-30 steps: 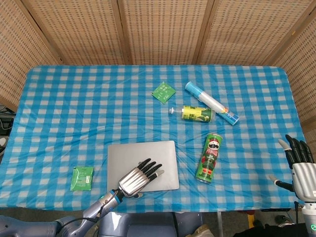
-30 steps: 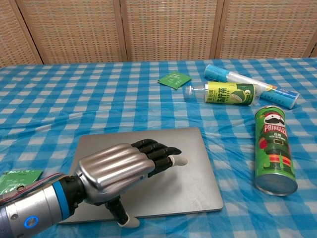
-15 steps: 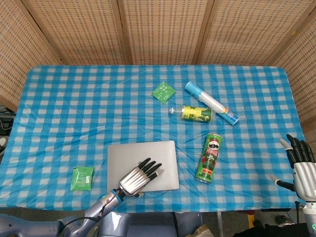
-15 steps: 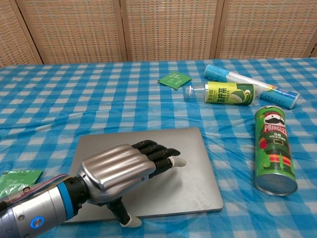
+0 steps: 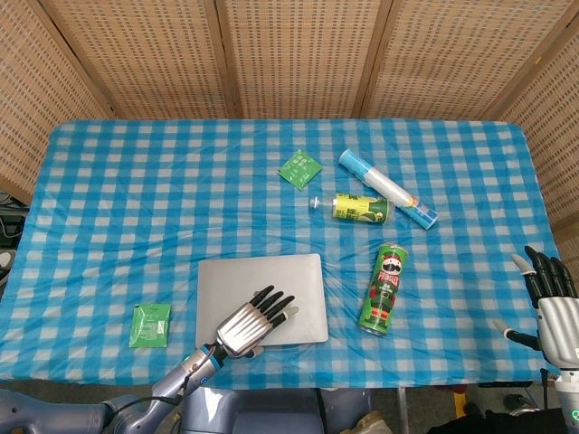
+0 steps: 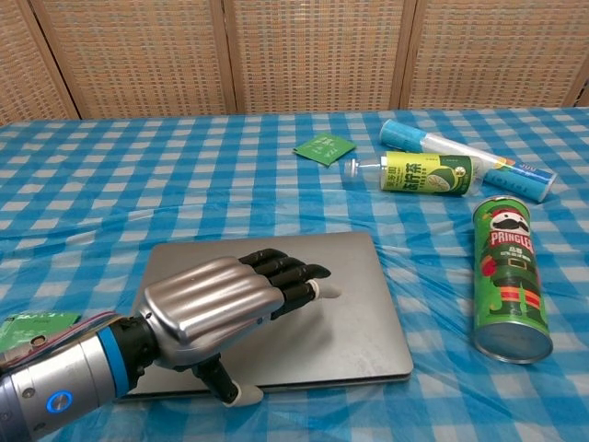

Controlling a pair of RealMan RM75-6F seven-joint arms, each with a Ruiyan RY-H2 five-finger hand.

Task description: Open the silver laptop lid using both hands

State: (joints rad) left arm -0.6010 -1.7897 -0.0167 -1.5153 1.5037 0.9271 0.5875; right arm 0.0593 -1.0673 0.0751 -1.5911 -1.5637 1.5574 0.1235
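The silver laptop [image 5: 271,280] [image 6: 363,318] lies flat near the table's front edge, and its lid looks down. My left hand [image 5: 253,321] [image 6: 216,304] rests palm-down on the lid with its fingers stretched out and apart. Its thumb hangs at the laptop's front edge, and I cannot tell whether it is hooked under the lid. My right hand [image 5: 550,303] hovers open beyond the table's right edge, far from the laptop, and shows only in the head view.
A green Pringles can [image 5: 384,289] [image 6: 509,279] lies right of the laptop. Further back are a green bottle [image 5: 360,208] [image 6: 428,173], a blue-white tube [image 5: 387,188] [image 6: 469,155] and a green packet [image 5: 299,168] [image 6: 324,147]. Another green packet [image 5: 150,325] [image 6: 32,330] lies left of the laptop.
My left hand has slid a little back and to the left over the lid, bringing the thumb closer to the front edge. The right hand has not moved.
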